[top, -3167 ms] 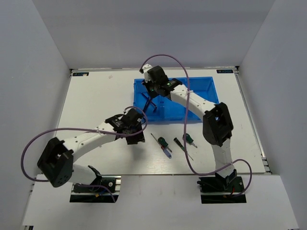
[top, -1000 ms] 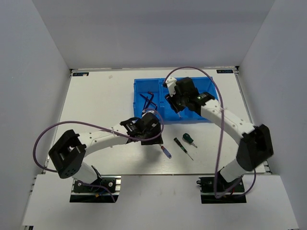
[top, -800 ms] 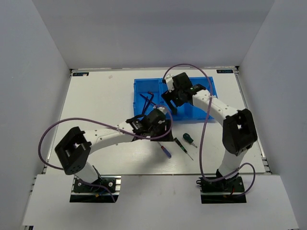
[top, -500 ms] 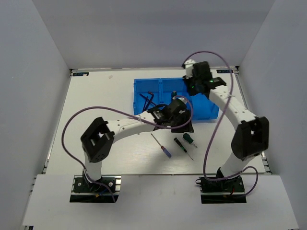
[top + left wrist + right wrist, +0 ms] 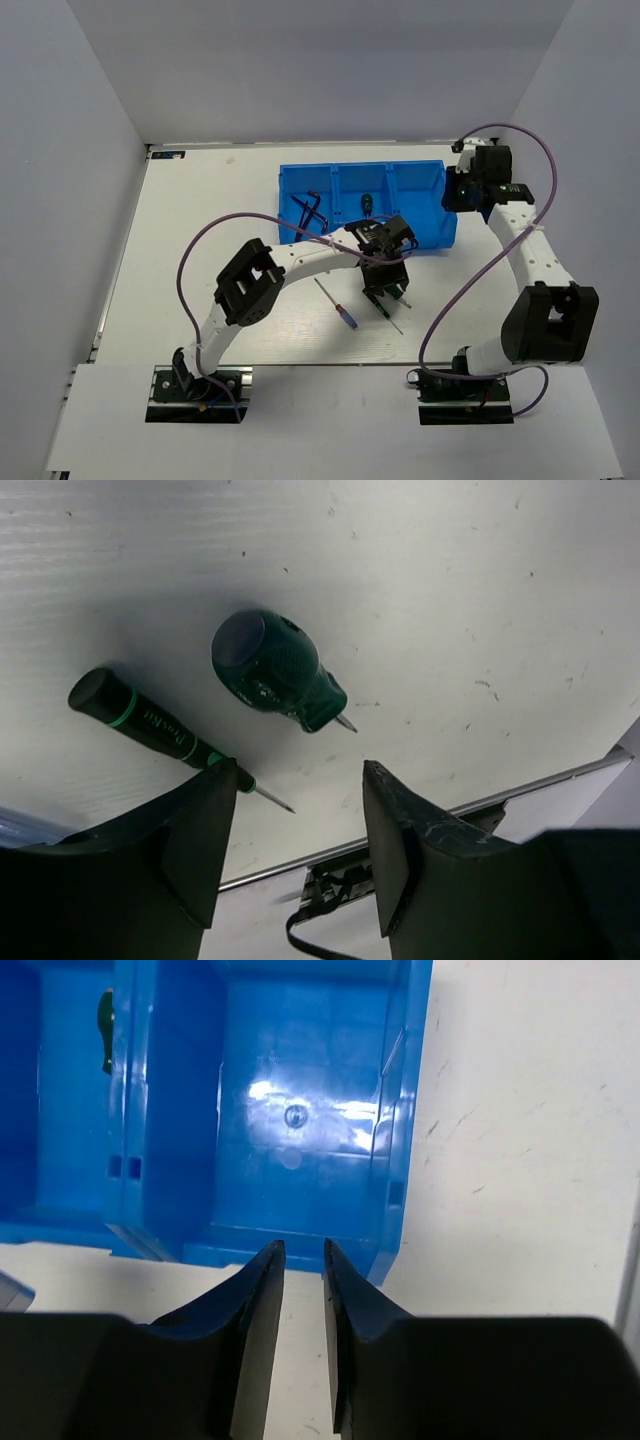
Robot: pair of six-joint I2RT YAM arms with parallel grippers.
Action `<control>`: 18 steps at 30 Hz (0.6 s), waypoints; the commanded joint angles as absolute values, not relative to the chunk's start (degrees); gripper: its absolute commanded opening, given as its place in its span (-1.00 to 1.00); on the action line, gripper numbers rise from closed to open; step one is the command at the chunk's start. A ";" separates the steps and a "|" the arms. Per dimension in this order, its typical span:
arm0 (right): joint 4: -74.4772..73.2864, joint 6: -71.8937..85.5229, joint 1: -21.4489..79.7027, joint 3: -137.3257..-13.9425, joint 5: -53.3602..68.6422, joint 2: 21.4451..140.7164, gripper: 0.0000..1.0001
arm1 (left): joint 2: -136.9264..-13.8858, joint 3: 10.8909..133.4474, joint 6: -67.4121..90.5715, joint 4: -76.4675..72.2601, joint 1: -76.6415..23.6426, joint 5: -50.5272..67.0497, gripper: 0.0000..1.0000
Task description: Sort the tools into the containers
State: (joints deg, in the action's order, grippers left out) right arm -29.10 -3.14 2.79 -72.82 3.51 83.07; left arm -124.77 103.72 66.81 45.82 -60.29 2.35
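The blue tray (image 5: 432, 228) has two dark hex keys (image 5: 308, 208) in its left compartment and a green-handled screwdriver (image 5: 366, 203) in the middle one. My left gripper (image 5: 386, 284) is open and empty. It hovers over a stubby green screwdriver (image 5: 275, 670) and a thin black screwdriver with green bands (image 5: 160, 725), both lying on the table beyond its fingertips (image 5: 215, 810). A blue-handled screwdriver (image 5: 341, 309) lies to its left. My right gripper (image 5: 463, 190) is at the tray's right end, jaws nearly together and empty. In the right wrist view it (image 5: 304, 1245) faces the empty right compartment (image 5: 400, 1110).
The white table (image 5: 200, 250) ends at a metal rail along its near edge (image 5: 420, 825). The left arm stretches across the table just in front of the tray. The right arm's purple cable loops over the table's right side (image 5: 470, 290).
My right arm swung from over the tray's left side to its right end, and a green screwdriver now lies in the middle compartment. My left gripper moved right, over the two screwdrivers.
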 commanded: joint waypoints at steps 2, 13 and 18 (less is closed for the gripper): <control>-28.74 -1.49 1.14 -70.06 9.31 78.49 -0.41 | -126.64 108.54 69.26 46.76 -60.64 1.06 0.26; -28.21 -0.44 -1.40 -62.41 14.15 72.43 -0.26 | -133.86 114.69 69.79 51.50 -60.64 -3.25 0.06; -28.21 -0.44 -2.02 -60.47 15.73 70.49 -0.26 | -134.74 115.22 67.60 52.21 -61.17 -3.26 -0.62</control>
